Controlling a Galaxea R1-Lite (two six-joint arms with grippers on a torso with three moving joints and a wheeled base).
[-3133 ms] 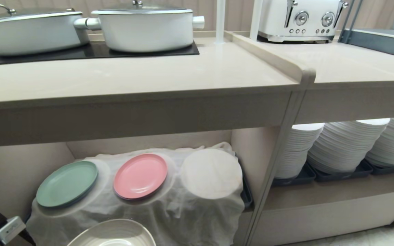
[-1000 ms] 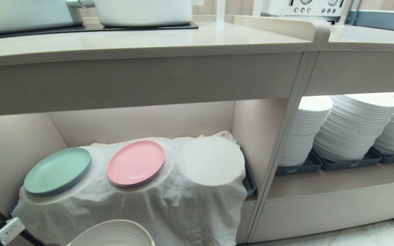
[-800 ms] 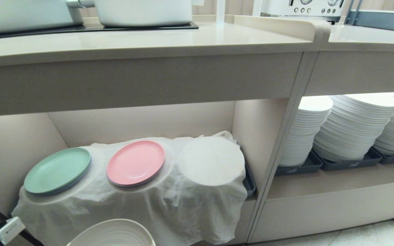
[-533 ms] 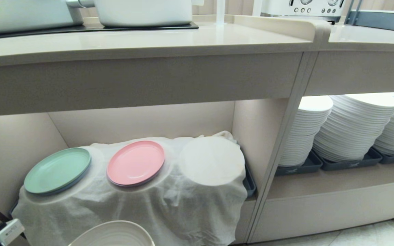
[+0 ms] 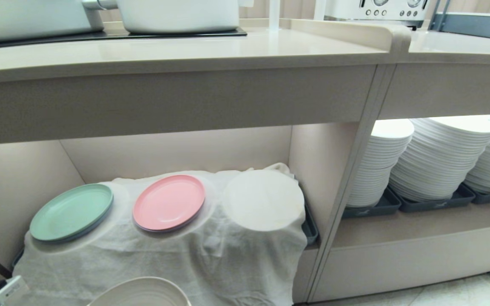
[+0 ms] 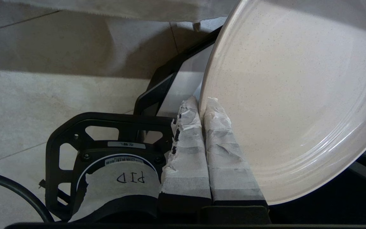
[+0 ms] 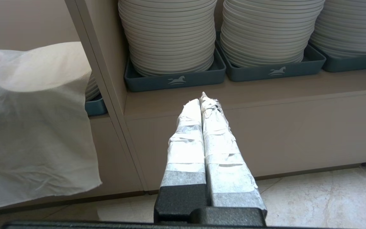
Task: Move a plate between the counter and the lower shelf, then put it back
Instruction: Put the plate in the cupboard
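Note:
The cream-beige plate (image 5: 141, 293) hangs low in front of the lower shelf (image 5: 177, 153), only its far rim showing at the head view's bottom edge. In the left wrist view my left gripper (image 6: 201, 102) is shut on the plate (image 6: 291, 101), its taped fingers (image 6: 186, 149) pinching the rim, and the plate stands tilted over the floor. The counter (image 5: 185, 51) runs above, with its raised ridge (image 5: 355, 36) at the right end. My right gripper (image 7: 202, 98) is shut on nothing and hangs parked before the plate stacks.
On the shelf's white cloth (image 5: 164, 255) lie a mint-green plate (image 5: 71, 212) and a pink plate (image 5: 169, 202), beside a cloth-covered round mound (image 5: 264, 199). White pots (image 5: 177, 15) stand on the hob. Tall white plate stacks (image 5: 436, 157) fill the recess to the right.
Since the earliest frame the camera has sunk, so the counter's front sits higher in view. Over the last second the held plate has dipped very slightly.

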